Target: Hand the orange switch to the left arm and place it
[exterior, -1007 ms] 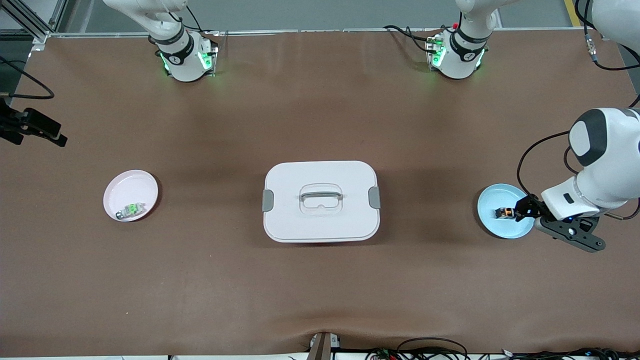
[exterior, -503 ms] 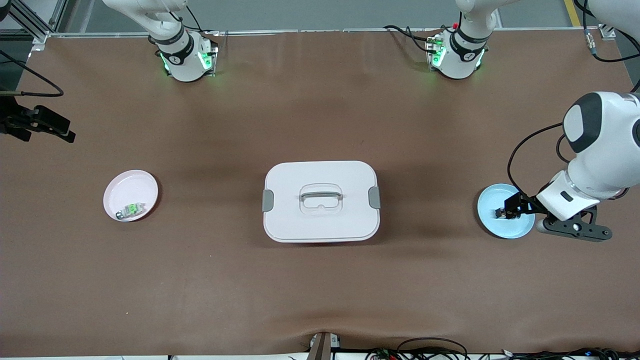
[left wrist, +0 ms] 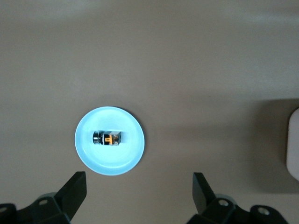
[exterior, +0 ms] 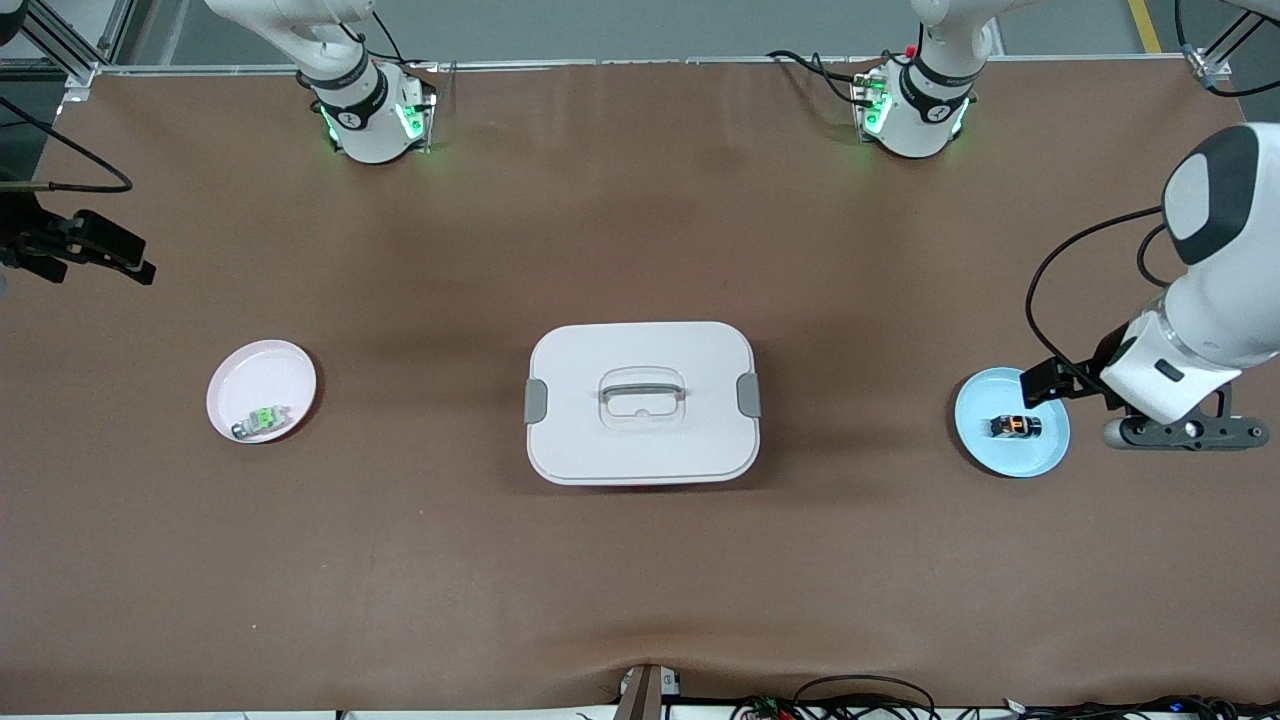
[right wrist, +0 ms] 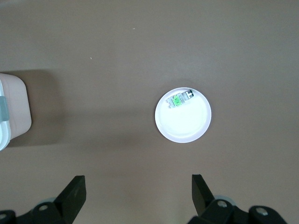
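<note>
The orange switch (exterior: 1015, 426) on the blue plate (exterior: 1040, 460) looks tiny, light, rigid — pinch its flat black sides; left end effector (exterior: 1045, 385) and right end effector (exterior: 95, 255) both gape empty.

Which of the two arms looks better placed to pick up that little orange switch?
The left arm. Its open left gripper hangs over the blue plate holding the orange switch. The right gripper is at the table's other end, past the box.

The orange switch (exterior: 1015, 426), tiny and black, lies in a blue plate (exterior: 1040, 458). The white box (exterior: 641, 440) sits well apart from it, lid on.
</note>
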`<act>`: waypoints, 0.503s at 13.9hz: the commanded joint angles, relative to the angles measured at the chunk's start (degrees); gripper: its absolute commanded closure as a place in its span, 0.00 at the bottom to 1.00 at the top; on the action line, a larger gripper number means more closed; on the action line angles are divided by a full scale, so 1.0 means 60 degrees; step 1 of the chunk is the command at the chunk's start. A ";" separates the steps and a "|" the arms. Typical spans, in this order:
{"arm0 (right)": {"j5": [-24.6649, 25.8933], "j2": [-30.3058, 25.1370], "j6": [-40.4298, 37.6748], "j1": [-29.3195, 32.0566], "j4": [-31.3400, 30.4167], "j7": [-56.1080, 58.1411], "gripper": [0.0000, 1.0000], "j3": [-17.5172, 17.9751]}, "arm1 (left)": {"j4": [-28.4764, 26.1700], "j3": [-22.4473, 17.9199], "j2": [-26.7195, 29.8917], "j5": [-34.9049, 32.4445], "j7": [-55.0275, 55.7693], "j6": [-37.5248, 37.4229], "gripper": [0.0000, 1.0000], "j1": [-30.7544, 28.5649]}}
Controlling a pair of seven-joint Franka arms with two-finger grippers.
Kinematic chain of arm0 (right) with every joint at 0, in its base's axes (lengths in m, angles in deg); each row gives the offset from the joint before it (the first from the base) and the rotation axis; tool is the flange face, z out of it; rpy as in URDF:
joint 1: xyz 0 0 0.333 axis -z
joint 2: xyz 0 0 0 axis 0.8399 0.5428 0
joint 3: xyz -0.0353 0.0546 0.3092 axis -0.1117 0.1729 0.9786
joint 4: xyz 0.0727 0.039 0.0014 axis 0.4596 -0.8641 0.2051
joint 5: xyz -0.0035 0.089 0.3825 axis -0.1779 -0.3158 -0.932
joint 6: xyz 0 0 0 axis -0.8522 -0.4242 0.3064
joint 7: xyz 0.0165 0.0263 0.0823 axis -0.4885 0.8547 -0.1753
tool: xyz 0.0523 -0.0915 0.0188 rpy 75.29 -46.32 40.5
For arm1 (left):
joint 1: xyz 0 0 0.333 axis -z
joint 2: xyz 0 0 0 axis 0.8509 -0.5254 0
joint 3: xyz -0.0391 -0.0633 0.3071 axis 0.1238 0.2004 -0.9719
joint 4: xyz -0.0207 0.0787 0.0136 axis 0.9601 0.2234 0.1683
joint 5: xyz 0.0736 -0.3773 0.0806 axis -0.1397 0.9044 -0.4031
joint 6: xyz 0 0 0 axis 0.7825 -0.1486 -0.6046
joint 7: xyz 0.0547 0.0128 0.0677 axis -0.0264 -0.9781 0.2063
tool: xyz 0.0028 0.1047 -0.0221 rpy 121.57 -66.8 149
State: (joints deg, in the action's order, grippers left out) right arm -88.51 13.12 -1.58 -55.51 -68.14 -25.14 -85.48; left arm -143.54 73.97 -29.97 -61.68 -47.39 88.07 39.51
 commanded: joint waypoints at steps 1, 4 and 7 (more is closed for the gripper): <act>0.0185 -0.0061 -0.0062 -0.0006 0.0029 -0.0040 0.00 -0.0018 | 0.0165 0.0326 0.0394 0.0069 0.0728 -0.0762 0.00 -0.0031; 0.0185 -0.0076 -0.0121 0.0009 0.0029 -0.0040 0.00 -0.0032 | 0.0428 0.0342 0.0629 -0.0005 0.0626 -0.1204 0.00 -0.0046; 0.0156 -0.0061 -0.0120 0.0009 0.0014 -0.0055 0.00 -0.0047 | 0.0473 0.0327 0.0659 -0.0063 0.0597 -0.1483 0.00 -0.0046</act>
State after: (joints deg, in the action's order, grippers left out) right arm -88.48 13.12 -1.66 -55.47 -68.14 -25.15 -85.78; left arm -141.22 75.80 -26.38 -61.70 -43.74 80.67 39.49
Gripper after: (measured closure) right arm 0.000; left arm 0.000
